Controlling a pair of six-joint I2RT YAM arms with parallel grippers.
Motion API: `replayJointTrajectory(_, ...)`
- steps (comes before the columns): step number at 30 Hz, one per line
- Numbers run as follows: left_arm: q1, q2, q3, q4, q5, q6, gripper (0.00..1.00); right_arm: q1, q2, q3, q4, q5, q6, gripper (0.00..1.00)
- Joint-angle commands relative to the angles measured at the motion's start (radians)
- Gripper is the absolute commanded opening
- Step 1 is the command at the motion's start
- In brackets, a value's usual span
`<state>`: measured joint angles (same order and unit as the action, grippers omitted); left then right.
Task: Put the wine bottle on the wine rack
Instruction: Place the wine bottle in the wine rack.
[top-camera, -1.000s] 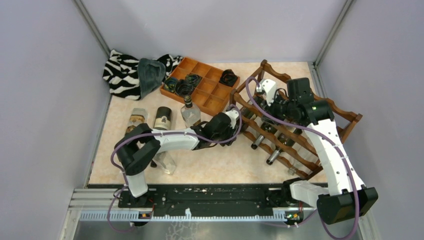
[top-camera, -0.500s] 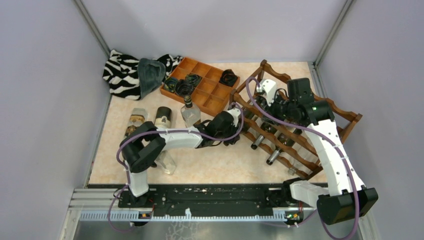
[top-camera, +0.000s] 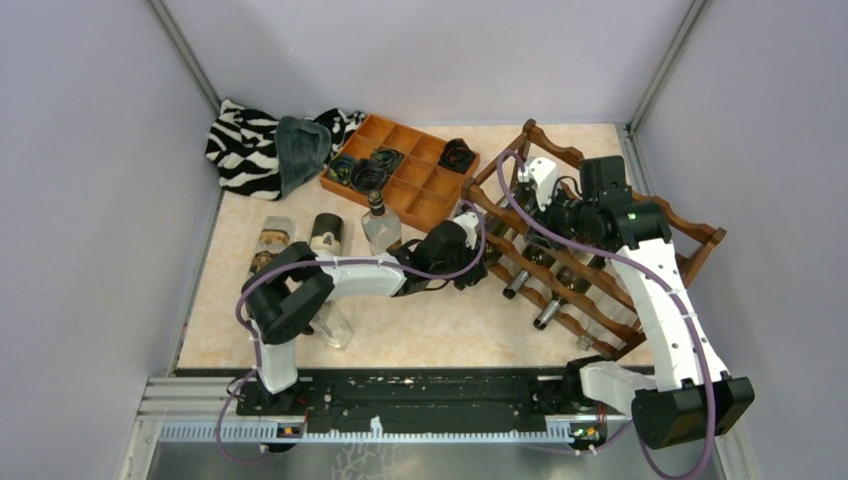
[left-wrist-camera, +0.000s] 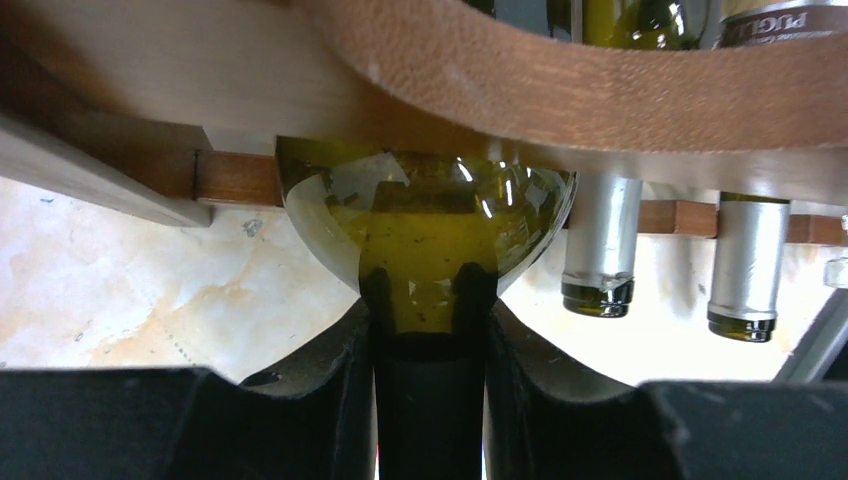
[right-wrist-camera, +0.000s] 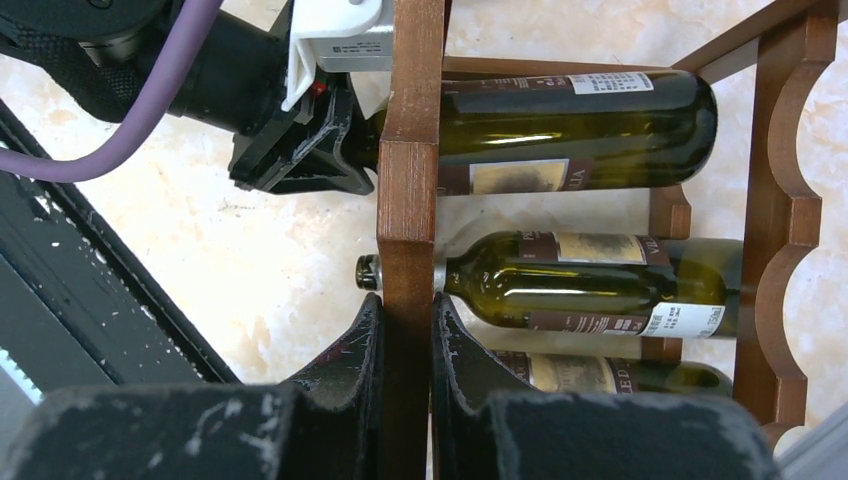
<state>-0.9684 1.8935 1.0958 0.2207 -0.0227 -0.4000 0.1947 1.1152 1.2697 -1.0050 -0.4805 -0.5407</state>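
The wine bottle (left-wrist-camera: 420, 215), olive green glass, lies horizontally in the wine rack (left-wrist-camera: 560, 80), with its shoulder just under a scalloped rail. My left gripper (left-wrist-camera: 428, 290) is shut on its dark neck. From the right wrist view the same bottle (right-wrist-camera: 570, 130) rests across the top slot, and the left gripper (right-wrist-camera: 300, 150) is at the rack's front edge. My right gripper (right-wrist-camera: 407, 310) is shut on a wooden top rail of the rack (right-wrist-camera: 410, 180). In the top view the left gripper (top-camera: 478, 262) meets the rack (top-camera: 690, 235) at its left end, and the right gripper (top-camera: 525, 185) is above it.
Other bottles (right-wrist-camera: 590, 280) fill lower slots, their necks (left-wrist-camera: 598, 250) sticking out in front. On the table to the left lie two bottles (top-camera: 325, 235) and a clear one (top-camera: 380, 225). An orange-brown compartment tray (top-camera: 405, 175) and a zebra cloth (top-camera: 245, 145) are at the back.
My left arm has stretched a little to the right, bringing the bottle further into the rack. The right gripper has stayed in place, still on the rack.
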Motion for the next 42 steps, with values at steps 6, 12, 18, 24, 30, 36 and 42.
replayJointTrajectory(6, 0.025, 0.006, 0.023, 0.307, 0.017, -0.051, 0.00, -0.002, -0.041, 0.040, 0.026, -0.246, -0.016, 0.00)
replayJointTrajectory(12, 0.029, 0.032, 0.030, 0.365, 0.069, -0.115, 0.00, -0.001, -0.039, 0.043, 0.022, -0.274, -0.015, 0.00)
replayJointTrajectory(18, 0.036, 0.061, 0.040, 0.387, 0.119, -0.169, 0.00, -0.001, -0.038, 0.041, 0.023, -0.288, -0.016, 0.00)
replayJointTrajectory(24, 0.047, 0.093, 0.035, 0.410, 0.132, -0.237, 0.02, -0.002, -0.035, 0.039, 0.025, -0.297, -0.017, 0.00)
replayJointTrajectory(30, 0.051, 0.115, 0.022, 0.468, 0.111, -0.271, 0.04, -0.001, -0.037, 0.038, 0.023, -0.298, -0.017, 0.00)
replayJointTrajectory(36, 0.051, 0.093, 0.035, 0.406, 0.063, -0.249, 0.06, -0.002, -0.038, 0.036, 0.026, -0.298, -0.017, 0.00)
replayJointTrajectory(42, 0.051, 0.063, 0.054, 0.304, 0.056, -0.211, 0.08, -0.001, -0.040, 0.037, 0.028, -0.297, -0.016, 0.00)
